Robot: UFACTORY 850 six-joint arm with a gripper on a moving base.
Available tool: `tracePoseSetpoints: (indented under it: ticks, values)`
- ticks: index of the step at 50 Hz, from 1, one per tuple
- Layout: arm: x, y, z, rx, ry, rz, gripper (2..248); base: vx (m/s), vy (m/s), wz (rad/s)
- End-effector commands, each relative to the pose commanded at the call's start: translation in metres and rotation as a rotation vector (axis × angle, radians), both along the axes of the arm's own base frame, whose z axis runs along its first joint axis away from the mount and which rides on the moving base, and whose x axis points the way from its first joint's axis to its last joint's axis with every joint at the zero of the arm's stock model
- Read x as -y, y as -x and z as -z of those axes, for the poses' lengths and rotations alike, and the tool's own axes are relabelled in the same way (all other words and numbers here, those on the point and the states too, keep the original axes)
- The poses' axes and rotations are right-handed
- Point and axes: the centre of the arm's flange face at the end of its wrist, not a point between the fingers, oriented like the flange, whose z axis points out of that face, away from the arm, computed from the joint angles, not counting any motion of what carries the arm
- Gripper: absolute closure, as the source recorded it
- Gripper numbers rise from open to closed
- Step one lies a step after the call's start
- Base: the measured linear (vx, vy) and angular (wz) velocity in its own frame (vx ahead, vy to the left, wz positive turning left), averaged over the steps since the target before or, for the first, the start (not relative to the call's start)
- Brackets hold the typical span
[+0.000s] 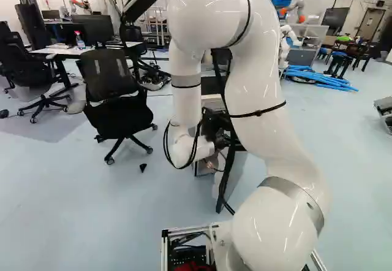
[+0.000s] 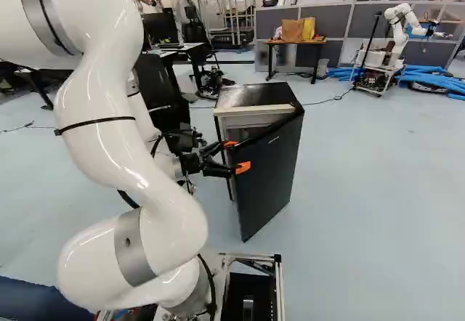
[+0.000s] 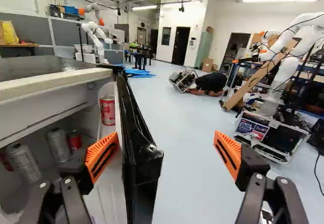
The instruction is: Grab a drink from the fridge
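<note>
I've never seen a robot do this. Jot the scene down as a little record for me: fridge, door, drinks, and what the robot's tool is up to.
Fridge: ahead of the arm
Door: partly open
Drinks visible: silver cans inside; red can near the door's inner side
Tool: open, door edge between its orange pads
Held: nothing
Drink taken: not yet

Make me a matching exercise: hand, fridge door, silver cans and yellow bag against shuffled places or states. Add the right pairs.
1. Hand
2. Fridge door
3. Silver cans
4. Yellow bag

A. On a table
B. Inside the fridge
C. Fingers apart, door's edge between them
D. Standing open

Pairs: 1-C; 2-D; 3-B; 4-A
</note>
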Motion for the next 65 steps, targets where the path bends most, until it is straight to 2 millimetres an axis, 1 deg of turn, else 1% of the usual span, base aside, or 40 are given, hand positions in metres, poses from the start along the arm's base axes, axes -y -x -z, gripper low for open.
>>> tracePoseSetpoints:
  ticks: [14,26,46,65]
  values:
    - [0.011,0.007,0.000,-0.004,0.011,0.083,3,0.000,0.000,0.000]
    - [0.021,0.007,-0.001,0.006,0.013,0.171,3,0.000,0.000,0.000]
    - [0.040,-0.004,-0.005,0.043,0.003,0.345,3,0.000,0.000,0.000]
    - [0.063,-0.021,-0.009,0.086,-0.029,0.488,3,0.000,0.000,0.000]
